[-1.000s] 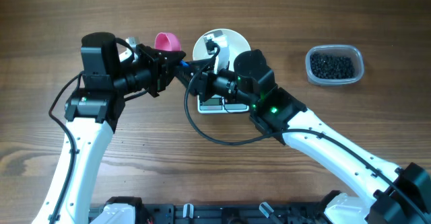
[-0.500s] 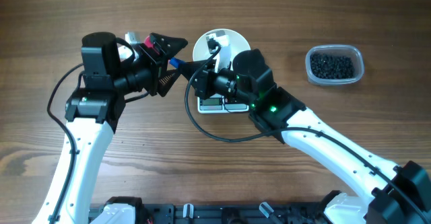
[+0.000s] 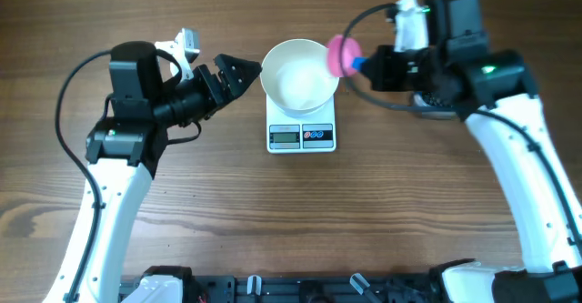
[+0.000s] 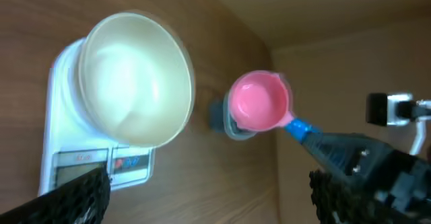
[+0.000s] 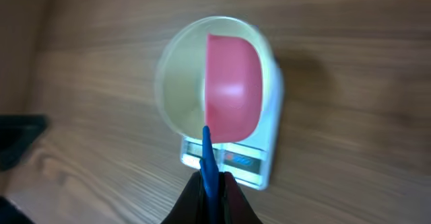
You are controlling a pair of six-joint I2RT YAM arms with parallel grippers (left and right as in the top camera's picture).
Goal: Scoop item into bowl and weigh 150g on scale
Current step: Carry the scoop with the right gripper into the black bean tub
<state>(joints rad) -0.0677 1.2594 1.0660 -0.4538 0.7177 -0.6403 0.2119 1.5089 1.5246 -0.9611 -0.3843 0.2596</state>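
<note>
The white bowl (image 3: 298, 75) stands on the white scale (image 3: 302, 136) at mid-table and looks empty in the left wrist view (image 4: 131, 89). My right gripper (image 3: 375, 66) is shut on the blue handle (image 5: 209, 153) of a pink scoop (image 3: 344, 55). The scoop hangs just right of the bowl's rim, and its cup (image 4: 259, 103) is empty. My left gripper (image 3: 238, 74) is open just left of the bowl, with nothing between its fingertips (image 4: 81, 197). The item is hidden in every view.
The right arm (image 3: 509, 130) reaches across the back right of the table and covers that area. The left arm (image 3: 127, 139) runs along the left side. Bare wooden tabletop (image 3: 300, 221) lies in front of the scale.
My left gripper opened and let go of the scoop's handle. My right gripper closed on it and swung from over the scale to the bowl's right side, carrying the scoop.
</note>
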